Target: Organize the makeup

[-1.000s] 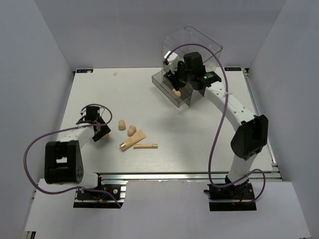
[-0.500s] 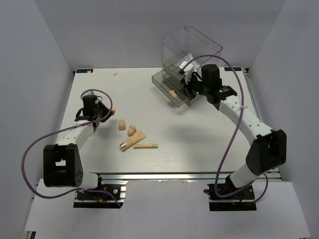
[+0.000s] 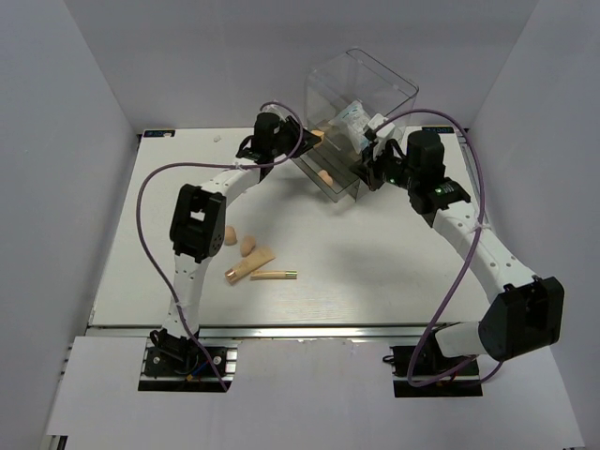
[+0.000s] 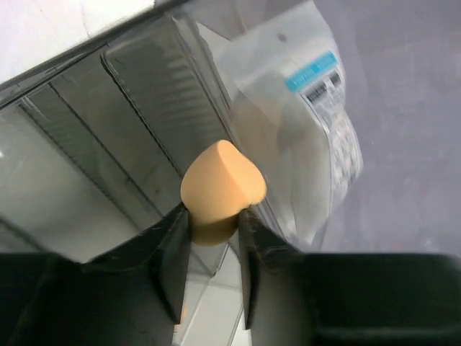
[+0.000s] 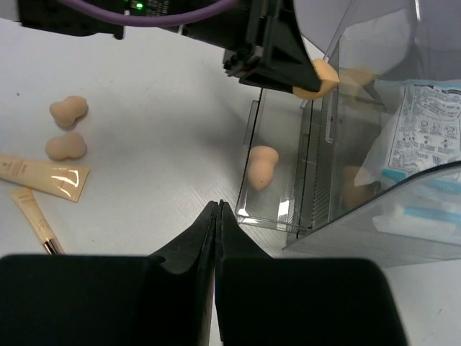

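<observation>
My left gripper (image 3: 307,139) has a peach sponge (image 4: 220,189) between its fingers and holds it against the upper left side of the clear drawer box (image 3: 361,98). Another sponge (image 5: 261,164) lies in the pulled-out bottom drawer (image 3: 323,178). White blue-printed packets (image 5: 421,137) stand inside the box. My right gripper (image 5: 217,205) is shut and empty, just off the drawer's front. Two sponges (image 3: 229,236) (image 3: 248,245), the beige tube (image 3: 250,265) and the thin gold stick (image 3: 274,275) lie on the table.
The drawer box stands at the back of the white table (image 3: 375,272), right of centre. Grey walls close in the left, right and back. A small white scrap (image 3: 217,139) lies at the far left edge.
My left arm swung from the near left of the table up to the box, carrying a sponge. The right gripper drew back from the drawer and shut, leaving a sponge inside.
</observation>
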You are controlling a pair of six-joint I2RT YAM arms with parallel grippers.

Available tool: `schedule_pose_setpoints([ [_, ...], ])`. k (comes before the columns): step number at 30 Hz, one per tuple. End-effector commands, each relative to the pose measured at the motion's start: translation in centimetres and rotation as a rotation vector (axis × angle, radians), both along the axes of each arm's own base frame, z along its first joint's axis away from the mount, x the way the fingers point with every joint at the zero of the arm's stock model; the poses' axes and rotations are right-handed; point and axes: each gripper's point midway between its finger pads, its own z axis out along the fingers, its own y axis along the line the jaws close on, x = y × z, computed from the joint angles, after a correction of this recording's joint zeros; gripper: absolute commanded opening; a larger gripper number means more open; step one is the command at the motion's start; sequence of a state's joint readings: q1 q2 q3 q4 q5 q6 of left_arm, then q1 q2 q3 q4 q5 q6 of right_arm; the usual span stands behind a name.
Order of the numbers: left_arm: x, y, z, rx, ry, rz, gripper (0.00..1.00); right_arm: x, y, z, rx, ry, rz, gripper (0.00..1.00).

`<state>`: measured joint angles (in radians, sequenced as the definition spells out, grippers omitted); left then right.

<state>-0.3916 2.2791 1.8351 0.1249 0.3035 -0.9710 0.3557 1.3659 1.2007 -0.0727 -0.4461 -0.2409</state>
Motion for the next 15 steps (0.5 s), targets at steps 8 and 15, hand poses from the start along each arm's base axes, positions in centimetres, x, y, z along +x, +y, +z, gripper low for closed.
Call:
schedule_pose_setpoints([
  [8, 1.1, 0.6, 0.5, 0.022, 0.065, 0.085, 0.69, 0.0, -0.9, 1.9, 0.057, -0.043, -0.015, 0.02],
  [15, 1.0, 0.8, 3.0, 0.004, 0.018, 0.092, 0.66, 0.0, -0.3, 1.2, 0.055, -0.012, 0.023, 0.04],
])
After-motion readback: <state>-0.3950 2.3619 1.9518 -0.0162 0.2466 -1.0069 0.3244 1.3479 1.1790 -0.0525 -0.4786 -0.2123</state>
